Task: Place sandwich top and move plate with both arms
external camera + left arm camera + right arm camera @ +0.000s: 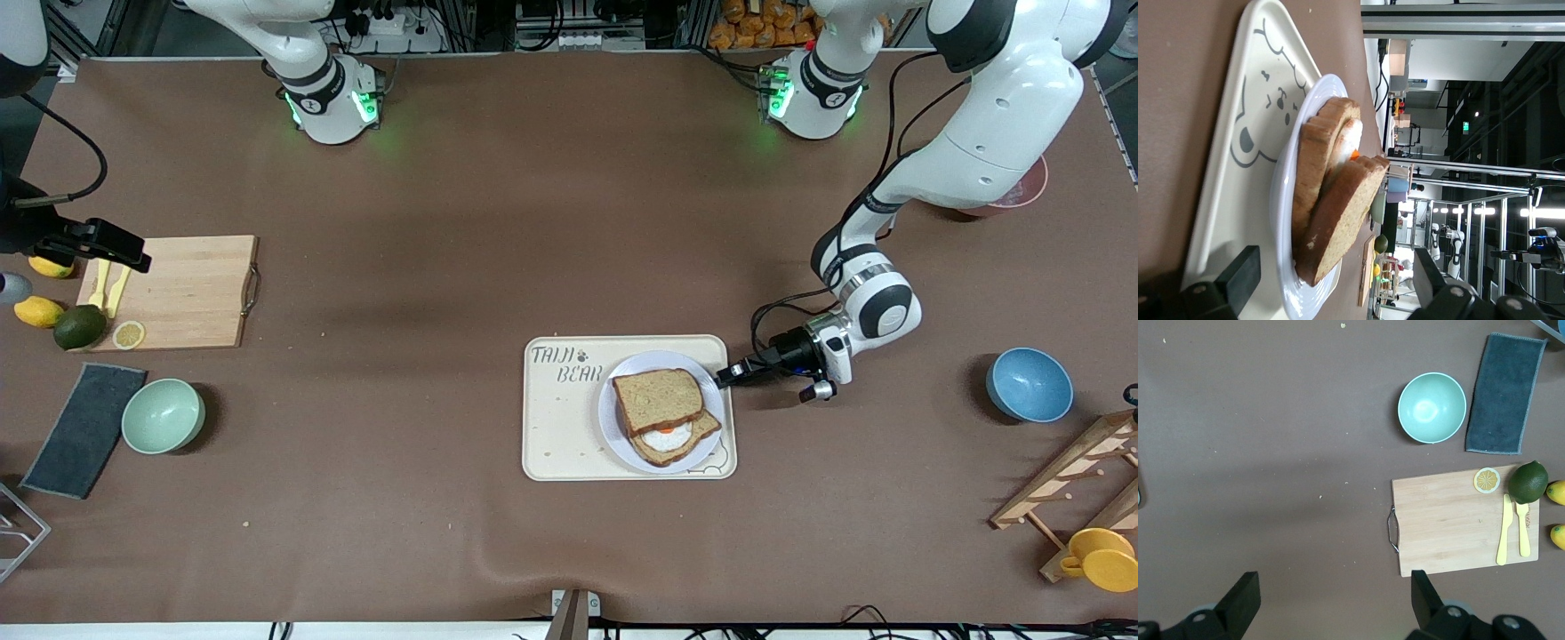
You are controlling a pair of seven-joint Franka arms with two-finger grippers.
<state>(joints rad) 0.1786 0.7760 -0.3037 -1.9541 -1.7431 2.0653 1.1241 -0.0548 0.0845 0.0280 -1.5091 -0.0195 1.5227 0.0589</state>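
The sandwich top (657, 399) lies askew on the egg slice (676, 437) on the plate (613, 418), which sits in the bear tray (560, 427). The left gripper (731, 374) is just beside the plate's rim toward the left arm's end, fingers apart and holding nothing. The right gripper (124, 253) waits above the cutting board (191, 289), fingers (1238, 600) spread, empty

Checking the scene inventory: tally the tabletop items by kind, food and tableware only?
Bread slices: 2, sandwich top over the egg slice
Plates: 1, plate
Trays: 1, bear tray
Bowls: 3, green bowl, blue bowl, pink bowl
Cutting boards: 1
Whole lemons: 2
Lemon slice: 1
Avocado: 1
Total listed: 12
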